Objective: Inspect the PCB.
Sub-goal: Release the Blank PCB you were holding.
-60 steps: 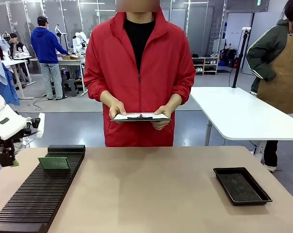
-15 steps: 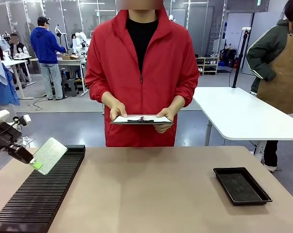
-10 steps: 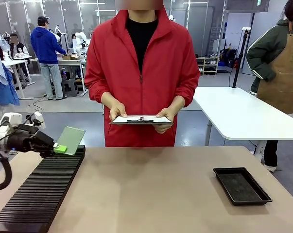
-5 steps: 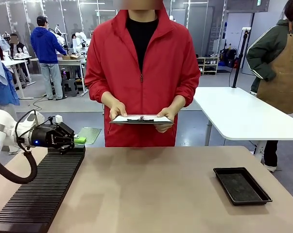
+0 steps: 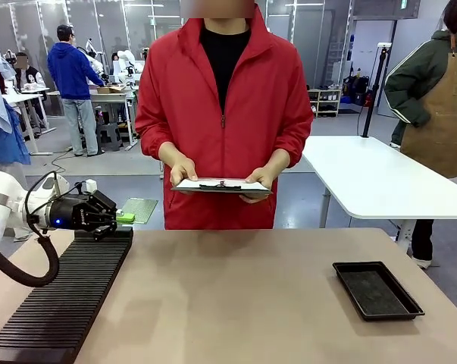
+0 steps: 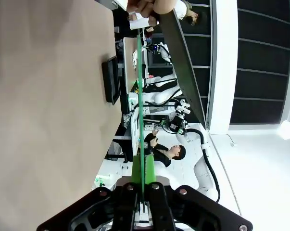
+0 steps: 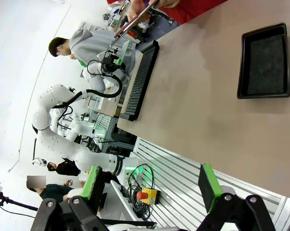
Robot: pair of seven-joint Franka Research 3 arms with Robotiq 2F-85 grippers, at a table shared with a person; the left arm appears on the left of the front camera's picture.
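1. We see the left gripper point(image 5: 122, 218) pinching the thin, flat, green rectangular PCB point(image 5: 140, 209) by one edge, its green pads pressed tight on it.
2. The board hangs in the air, lying nearly flat, just past the far end of the long black slotted rack point(image 5: 61, 303).
3. In the left wrist view we see it edge-on, a thin green line rising from between the fingers.
4. The right gripper point(image 7: 150, 185) has its fingers spread wide, with nothing between them.
5. The person in the red jacket point(image 5: 224, 114) holds a white paper clipboard point(image 5: 220, 184) in both hands.
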